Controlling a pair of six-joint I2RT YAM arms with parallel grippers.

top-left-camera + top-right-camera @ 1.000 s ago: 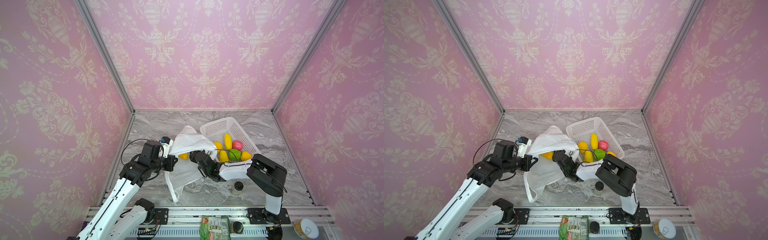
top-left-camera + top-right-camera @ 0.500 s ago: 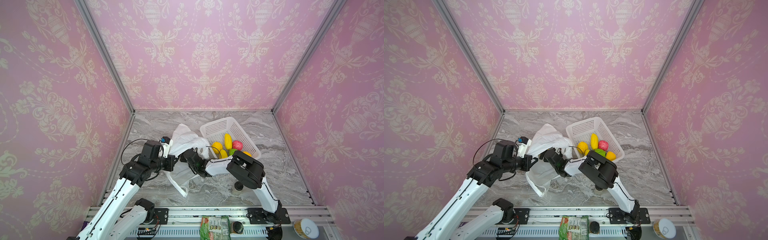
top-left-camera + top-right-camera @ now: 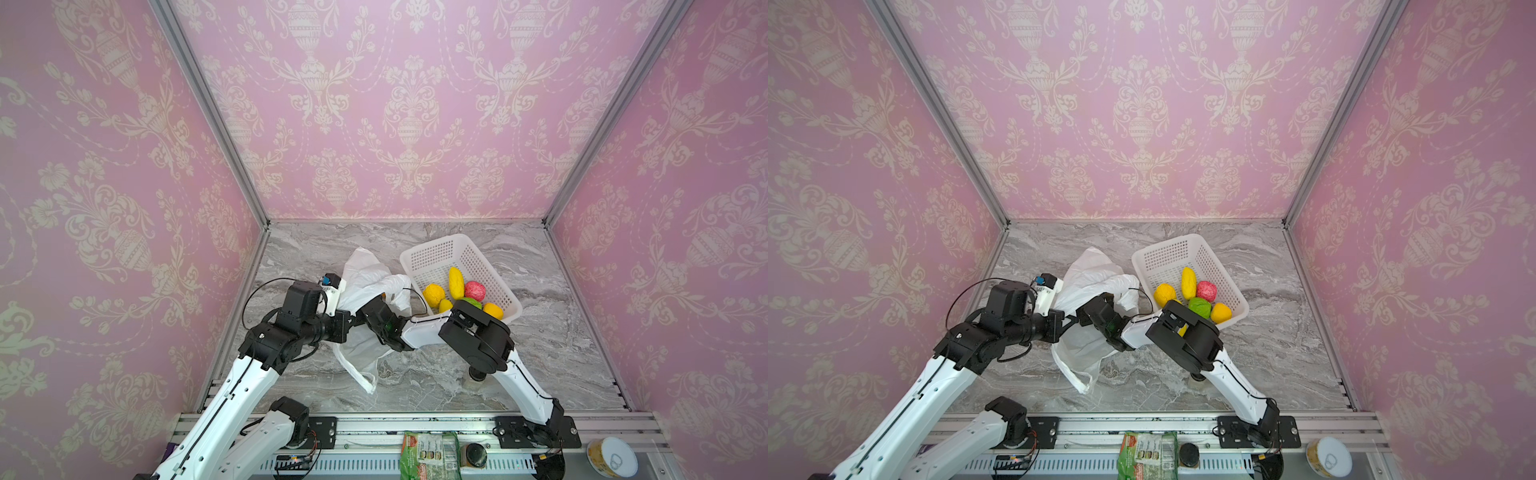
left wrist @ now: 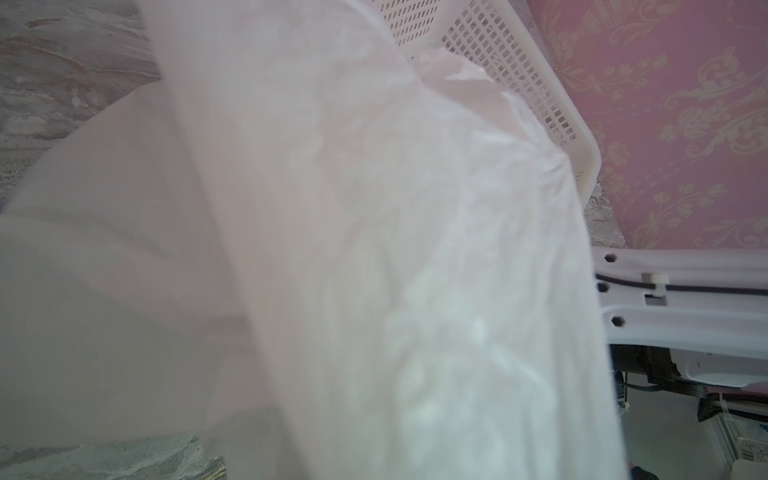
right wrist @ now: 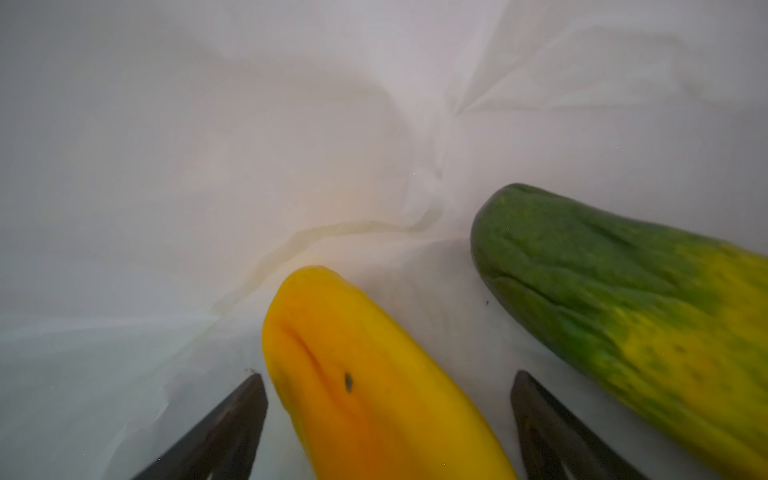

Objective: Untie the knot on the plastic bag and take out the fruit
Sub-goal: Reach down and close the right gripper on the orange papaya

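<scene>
right gripper (image 5: 386, 376) has pushed from bag mouth deeper into bag (image 3: 365, 274). jaws spread, straddling yellow fruit (image 5: 365, 399), not yet clamped. green fruit (image 5: 623, 291) just beside it, white plastic all round both. left gripper (image 3: 352, 322) pressed together, pinching bag edge, holding it up; its wrist view mostly veiled by plastic. bag on table (image 3: 436, 382) just beside basket (image 3: 432, 253); more fruit (image 3: 456, 282) in basket. loose handle (image 3: 368, 380) trails toward front.
</scene>
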